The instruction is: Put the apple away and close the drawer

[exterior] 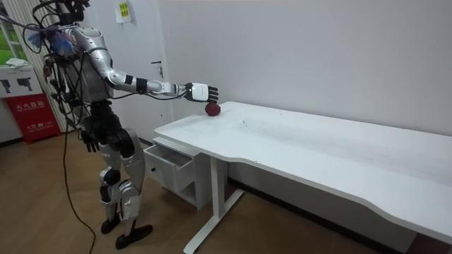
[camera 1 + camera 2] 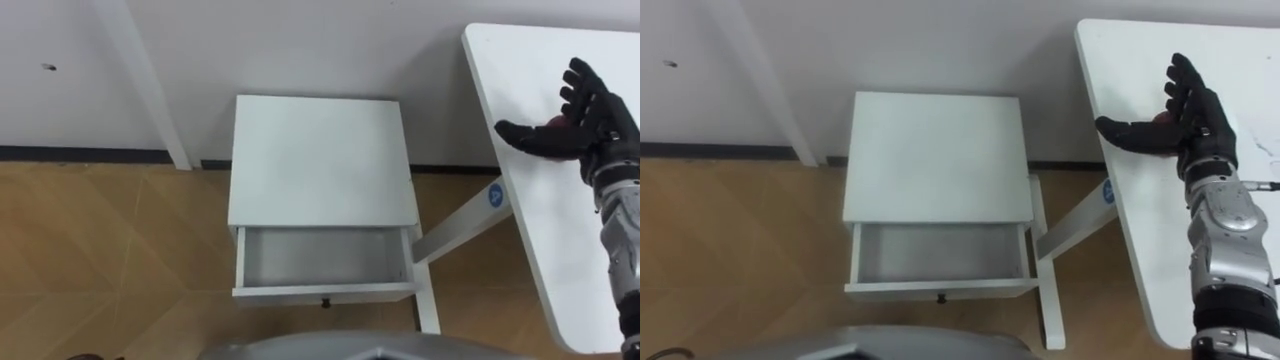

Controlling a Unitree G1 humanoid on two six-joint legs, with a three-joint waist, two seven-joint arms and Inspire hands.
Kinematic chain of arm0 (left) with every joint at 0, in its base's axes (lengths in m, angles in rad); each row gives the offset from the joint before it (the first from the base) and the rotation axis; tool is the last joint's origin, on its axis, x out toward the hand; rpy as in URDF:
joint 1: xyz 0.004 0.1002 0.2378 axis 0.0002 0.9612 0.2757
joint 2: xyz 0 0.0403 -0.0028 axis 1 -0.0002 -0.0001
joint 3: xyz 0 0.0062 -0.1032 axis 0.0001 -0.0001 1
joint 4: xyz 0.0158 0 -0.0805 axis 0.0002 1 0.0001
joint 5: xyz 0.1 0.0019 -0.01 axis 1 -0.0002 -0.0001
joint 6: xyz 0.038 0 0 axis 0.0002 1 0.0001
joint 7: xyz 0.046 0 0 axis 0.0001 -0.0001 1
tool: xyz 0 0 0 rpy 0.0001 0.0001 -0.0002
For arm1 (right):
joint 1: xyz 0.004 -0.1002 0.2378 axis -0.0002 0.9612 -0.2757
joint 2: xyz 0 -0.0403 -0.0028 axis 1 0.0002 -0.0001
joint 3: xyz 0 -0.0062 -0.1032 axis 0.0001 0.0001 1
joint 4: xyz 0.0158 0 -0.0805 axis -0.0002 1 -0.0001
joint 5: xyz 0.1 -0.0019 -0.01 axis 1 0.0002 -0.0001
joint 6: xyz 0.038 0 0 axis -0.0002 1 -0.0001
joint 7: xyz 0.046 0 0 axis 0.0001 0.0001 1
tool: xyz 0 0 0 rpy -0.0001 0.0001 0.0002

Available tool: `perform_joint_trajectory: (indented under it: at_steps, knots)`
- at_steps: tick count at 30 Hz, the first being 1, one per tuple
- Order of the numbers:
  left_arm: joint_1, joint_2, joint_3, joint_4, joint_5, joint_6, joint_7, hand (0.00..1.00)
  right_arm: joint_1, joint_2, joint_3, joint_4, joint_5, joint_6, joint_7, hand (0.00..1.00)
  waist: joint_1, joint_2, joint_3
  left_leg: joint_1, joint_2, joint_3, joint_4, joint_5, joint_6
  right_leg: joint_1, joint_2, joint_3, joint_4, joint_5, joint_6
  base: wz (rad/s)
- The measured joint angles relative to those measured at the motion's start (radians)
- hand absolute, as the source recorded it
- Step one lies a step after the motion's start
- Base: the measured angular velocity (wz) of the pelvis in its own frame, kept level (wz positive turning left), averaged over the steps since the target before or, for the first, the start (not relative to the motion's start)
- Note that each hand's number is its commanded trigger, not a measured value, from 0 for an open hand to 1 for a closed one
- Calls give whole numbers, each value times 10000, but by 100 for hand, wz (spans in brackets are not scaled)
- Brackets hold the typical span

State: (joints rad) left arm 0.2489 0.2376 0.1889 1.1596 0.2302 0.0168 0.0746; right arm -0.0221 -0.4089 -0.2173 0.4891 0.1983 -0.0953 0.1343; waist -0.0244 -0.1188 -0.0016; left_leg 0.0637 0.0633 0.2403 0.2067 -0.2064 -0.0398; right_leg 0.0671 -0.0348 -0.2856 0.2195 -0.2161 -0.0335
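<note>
A dark red apple (image 1: 212,109) lies on the white table (image 2: 555,235) near its left end. It peeks out from behind my right hand (image 2: 585,125), which hovers just over it, open, with the fingers spread and the thumb out to the side. The apple (image 2: 1160,117) shows as a small red patch by the palm. Below me a small white cabinet (image 2: 320,160) stands against the wall with its drawer (image 2: 322,257) pulled open and nothing in it. My left hand (image 1: 91,144) hangs open by my hip.
The table's slanted white leg (image 2: 462,226) stands right beside the cabinet and drawer. A white door frame (image 2: 140,80) runs down the wall to the left. Wooden floor lies left of the cabinet. A red box (image 1: 32,120) stands behind me.
</note>
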Motion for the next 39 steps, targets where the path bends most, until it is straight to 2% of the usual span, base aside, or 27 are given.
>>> perform_joint_trajectory:
  at_steps: [11,22,25,31,39]
  knots:
    - [-15,110,-2,-17,-2,3,12,0,3,-80,-5,2,-281,-48,-106,0,-10,78,-43,-34,-7,-33,66,2,3,36,7,-103,-149,19,9,1]
    - [-16,110,-1,-8,7,-15,12,0,5,-78,-15,-35,-540,-15,-726,0,-43,114,-16,-2,1,-40,84,2,3,163,2,-168,-131,27,9,1]
    - [12,76,26,-8,25,-43,-25,0,5,-78,-45,-256,-906,-15,-980,0,-78,185,12,-44,22,-8,162,-7,19,138,-1,-168,-82,31,4,0]
    - [4,54,29,-19,32,-118,-179,0,30,-78,-234,-529,-960,-26,-1375,0,-146,265,-11,-80,23,6,175,-8,20,3,-15,-144,-4,30,4,0]
    - [-13,62,13,-20,30,-90,-164,0,164,-78,-237,-506,-1106,18,-1463,0,-264,240,-26,-62,7,9,159,-6,22,-13,-20,-121,-20,30,5,0]
